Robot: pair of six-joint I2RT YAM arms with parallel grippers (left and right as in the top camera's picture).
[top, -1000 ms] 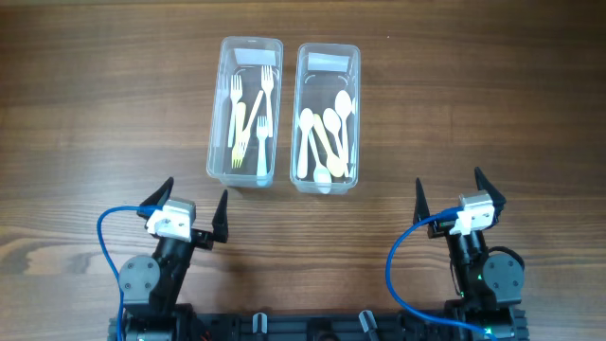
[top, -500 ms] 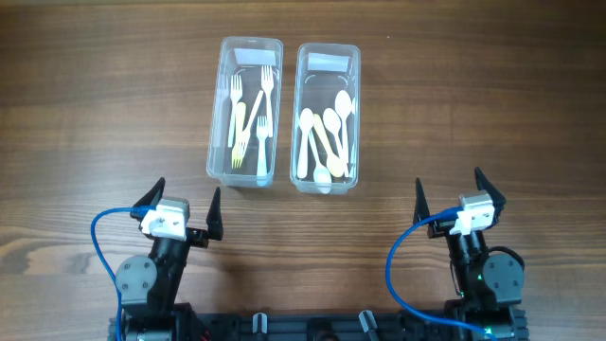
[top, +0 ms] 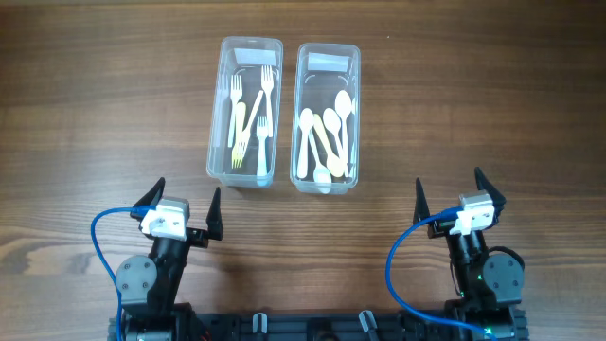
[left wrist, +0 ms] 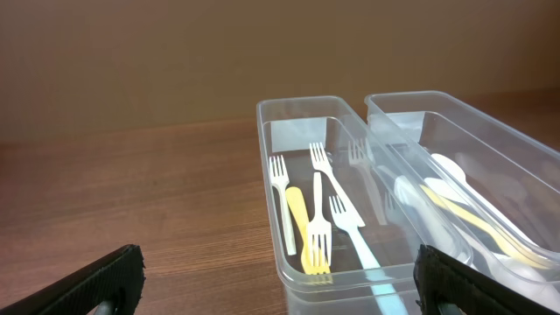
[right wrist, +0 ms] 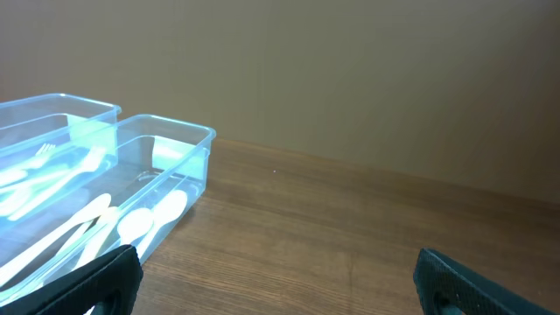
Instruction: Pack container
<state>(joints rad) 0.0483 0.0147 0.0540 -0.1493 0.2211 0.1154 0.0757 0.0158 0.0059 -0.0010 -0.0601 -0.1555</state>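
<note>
Two clear plastic containers stand side by side at the table's far middle. The left container [top: 216,123] holds several white and yellow forks [top: 248,118]; it also shows in the left wrist view [left wrist: 271,219] with its forks [left wrist: 313,219]. The right container [top: 358,114] holds several white spoons [top: 324,133]; it also shows in the right wrist view [right wrist: 197,171]. My left gripper [top: 183,201] is open and empty, near the front edge, well short of the left container. My right gripper [top: 453,193] is open and empty at the front right.
Blue cables loop beside both arm bases [top: 102,227] [top: 398,260]. Bare wooden table [top: 95,104] lies on both sides of the containers and between them and the grippers.
My left gripper drew slightly left and back between one second and half a second ago, then stayed still. The right arm and the containers have not moved.
</note>
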